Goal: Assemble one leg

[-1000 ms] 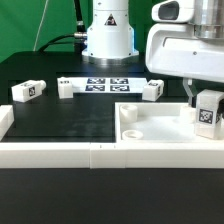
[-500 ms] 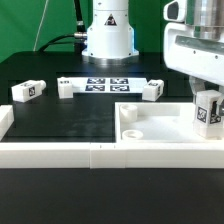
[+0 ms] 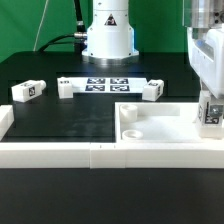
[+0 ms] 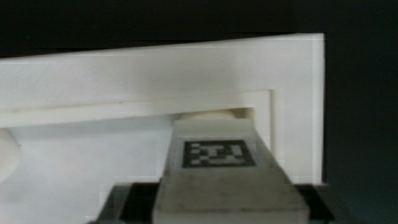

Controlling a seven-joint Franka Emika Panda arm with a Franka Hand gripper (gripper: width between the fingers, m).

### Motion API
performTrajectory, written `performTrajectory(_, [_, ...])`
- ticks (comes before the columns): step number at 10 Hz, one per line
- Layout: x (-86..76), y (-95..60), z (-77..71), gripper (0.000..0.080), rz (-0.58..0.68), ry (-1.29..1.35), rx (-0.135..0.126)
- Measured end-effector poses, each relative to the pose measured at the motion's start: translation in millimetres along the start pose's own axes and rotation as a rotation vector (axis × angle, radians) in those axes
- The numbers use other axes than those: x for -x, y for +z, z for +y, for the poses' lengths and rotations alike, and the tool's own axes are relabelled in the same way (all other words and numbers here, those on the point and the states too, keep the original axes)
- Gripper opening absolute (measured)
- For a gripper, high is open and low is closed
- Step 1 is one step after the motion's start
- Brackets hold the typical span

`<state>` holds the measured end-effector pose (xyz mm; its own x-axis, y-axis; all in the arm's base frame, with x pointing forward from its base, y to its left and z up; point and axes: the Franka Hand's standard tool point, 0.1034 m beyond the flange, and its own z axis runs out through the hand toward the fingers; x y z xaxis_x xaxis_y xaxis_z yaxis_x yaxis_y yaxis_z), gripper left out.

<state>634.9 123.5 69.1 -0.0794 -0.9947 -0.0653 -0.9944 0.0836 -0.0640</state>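
My gripper (image 3: 210, 106) is at the exterior view's far right, shut on a white leg (image 3: 212, 116) with a black-and-white tag. It holds the leg upright over the right end of the white tabletop (image 3: 160, 128), close to its surface; I cannot tell whether they touch. In the wrist view the leg (image 4: 219, 160) sits between the dark fingers (image 4: 135, 202), its far end at a corner of the tabletop (image 4: 143, 90). Three more legs lie on the black table: one at the left (image 3: 27, 90), one by the board's left end (image 3: 67, 87), one by its right end (image 3: 152, 89).
The marker board (image 3: 105, 83) lies at the back in front of the robot base (image 3: 108, 35). A long white rail (image 3: 60, 153) runs along the front, and a short rail (image 3: 5, 118) stands at the left edge. The tabletop has a round hole (image 3: 131, 113) near its left corner.
My gripper has turned in place with the leg in it, now partly cut off by the frame edge. The loose legs and tabletop have not moved.
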Motion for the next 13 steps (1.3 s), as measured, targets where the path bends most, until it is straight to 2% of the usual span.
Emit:
performTrajectory(1, [0.4,0.2,0.2,0.0292,0.000,-0.004,0.000])
performTrajectory(2, [0.1,0.2,0.2,0.0482,0.000,-0.029,0.002])
performTrajectory(3, [-1.9,-0.3,-2.5,0.0612,-0.003,-0.140,0.005])
performTrajectory(5, [-5.4,-0.4,-4.1,0.0639,0.000,-0.266,0.005])
performTrajectory(7, [-3.9,-1.5,-4.4,0.0648,-0.002,-0.525,0.010])
performTrajectory(13, [0.2,-1.0,-3.8,0.0649,-0.001,-1.083,0.014])
